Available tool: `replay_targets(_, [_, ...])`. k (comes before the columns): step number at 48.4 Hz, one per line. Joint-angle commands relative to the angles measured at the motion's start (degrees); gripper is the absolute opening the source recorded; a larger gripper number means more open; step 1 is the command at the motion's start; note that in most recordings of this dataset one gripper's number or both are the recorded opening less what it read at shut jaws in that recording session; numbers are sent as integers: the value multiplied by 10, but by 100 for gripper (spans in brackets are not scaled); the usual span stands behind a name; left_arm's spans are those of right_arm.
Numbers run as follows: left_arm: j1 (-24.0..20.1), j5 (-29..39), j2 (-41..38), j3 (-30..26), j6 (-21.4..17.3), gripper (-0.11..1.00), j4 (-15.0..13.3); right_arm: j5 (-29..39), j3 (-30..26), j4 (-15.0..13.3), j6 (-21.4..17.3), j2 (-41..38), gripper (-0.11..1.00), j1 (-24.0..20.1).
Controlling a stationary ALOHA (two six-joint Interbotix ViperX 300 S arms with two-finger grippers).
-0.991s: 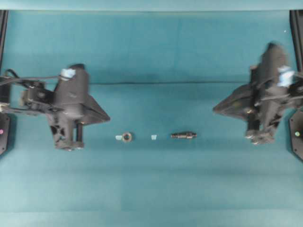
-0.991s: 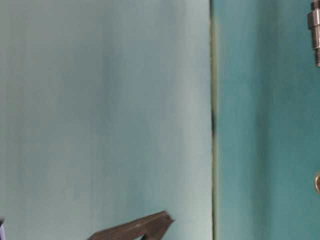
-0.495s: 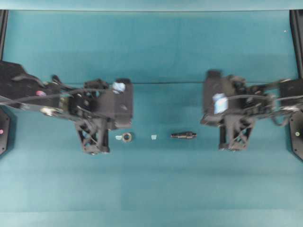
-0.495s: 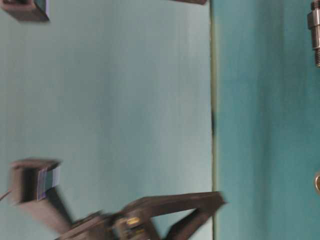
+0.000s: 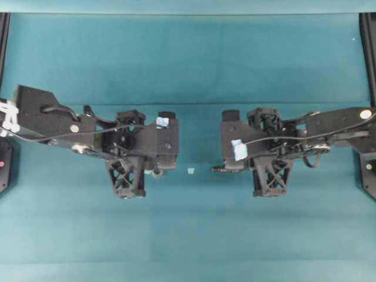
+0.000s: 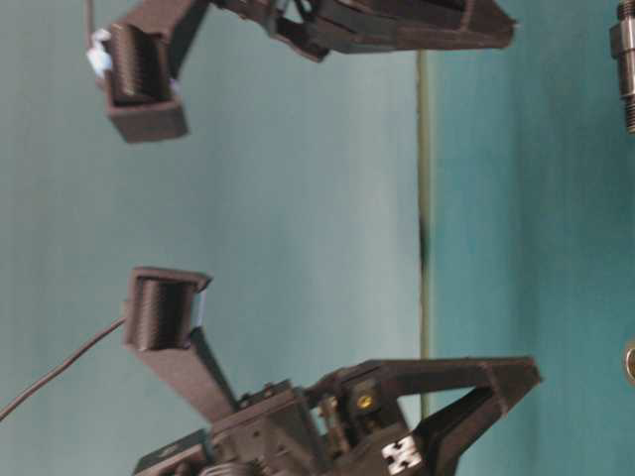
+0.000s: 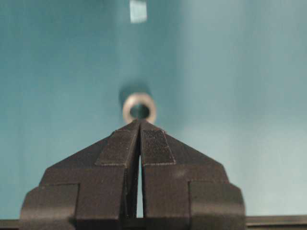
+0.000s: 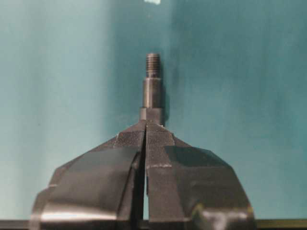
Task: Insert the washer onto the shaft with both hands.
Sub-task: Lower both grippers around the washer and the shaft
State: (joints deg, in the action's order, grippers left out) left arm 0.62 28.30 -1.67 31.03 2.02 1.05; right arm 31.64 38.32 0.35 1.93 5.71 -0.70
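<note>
The washer [image 7: 139, 97], a small grey ring, lies flat on the teal table just beyond the tips of my left gripper [image 7: 139, 121]. That gripper is shut, with nothing between its fingers. The shaft [image 8: 152, 91], a dark stepped rod with a threaded far end, lies pointing away from my right gripper [image 8: 146, 122]. This gripper is also shut and empty, and its tips hide the rod's near end. From overhead, the arms cover only the upper part of the washer [image 5: 156, 173] and the right end of the shaft [image 5: 216, 168].
A pale tape scrap [image 5: 191, 170] lies between the two parts, also seen as a scrap [image 7: 138, 10] beyond the washer. Black frame posts [image 5: 3, 35] stand at the table's left and right edges. A seam in the teal cover [image 5: 194, 104] runs across the table.
Both arms have swung in from the table's sides toward the middle, the left over the washer and the right over the shaft. Both grippers stayed shut.
</note>
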Motion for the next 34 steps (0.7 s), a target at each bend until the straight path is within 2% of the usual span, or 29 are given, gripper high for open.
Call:
replay_targets(1, [1,-11,-2,-6,0,2,2,-4,-9,-1,5,-1,-10,-2])
replay_targets(15, [1,-21,-4,-2,0,2,2,-23,-4,-1,4,-9,-9,1])
replay_targets(22, [1,-25,-4,-2,3,5,2,-27,-4,-1,7,-14,-4,3])
replay_targets(25, [1,-25,-4,0,5,15,2,-28,-3,-1,7,-18,3,5])
replay_targets(28, [1,-25,-5,0,10,31,1,-28,-3,-1,5,-22,14,11])
replay_targets(34, [2,-24,-5,0,15,70,2,-29,-5,-1,4,-33,47,18])
